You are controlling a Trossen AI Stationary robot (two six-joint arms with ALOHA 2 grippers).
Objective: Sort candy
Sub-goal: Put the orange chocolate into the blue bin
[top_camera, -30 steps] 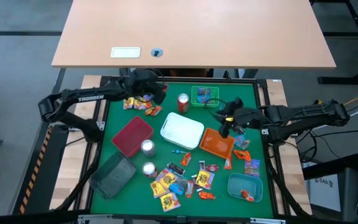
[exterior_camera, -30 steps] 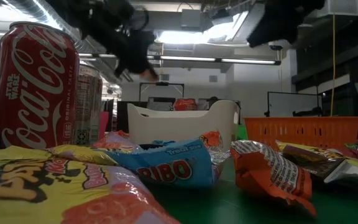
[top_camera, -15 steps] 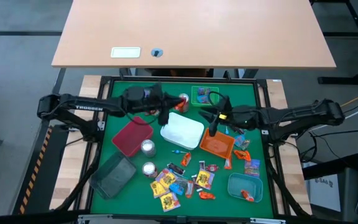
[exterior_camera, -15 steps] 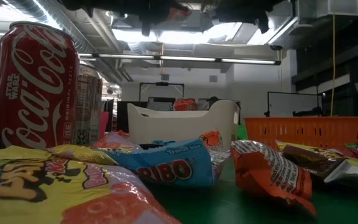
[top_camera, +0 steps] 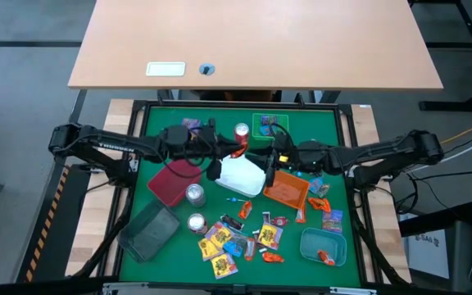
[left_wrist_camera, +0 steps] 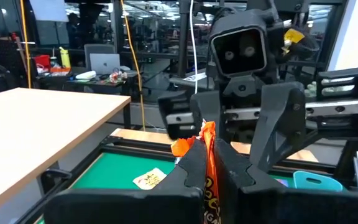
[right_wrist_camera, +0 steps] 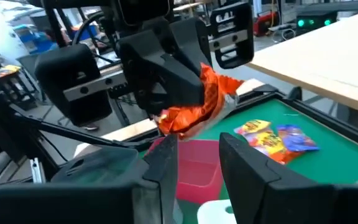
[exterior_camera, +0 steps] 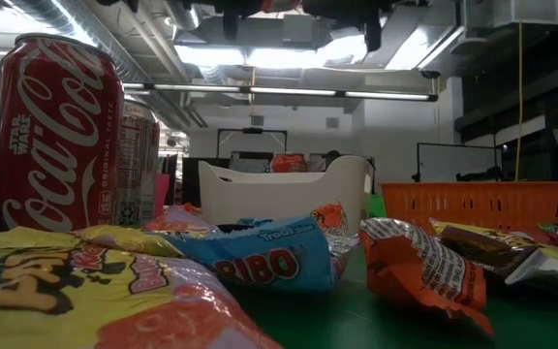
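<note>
My left gripper [left_wrist_camera: 205,163] is clamped on an orange packet [left_wrist_camera: 207,144]; my right gripper [right_wrist_camera: 199,158] faces it, jaws parted, holding nothing. Below both: white tray [top_camera: 240,176]. Orange tray [top_camera: 285,190] beside it; teal tray [top_camera: 322,246] holds red pieces. Loose candy [top_camera: 240,238] lies farther off.

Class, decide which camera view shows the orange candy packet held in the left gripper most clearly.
The right wrist view: the orange packet faces it, pinched in the left gripper. The left wrist view shows only its edge between the fingers. The high view gives an orange speck; the low view barely shows it.
</note>
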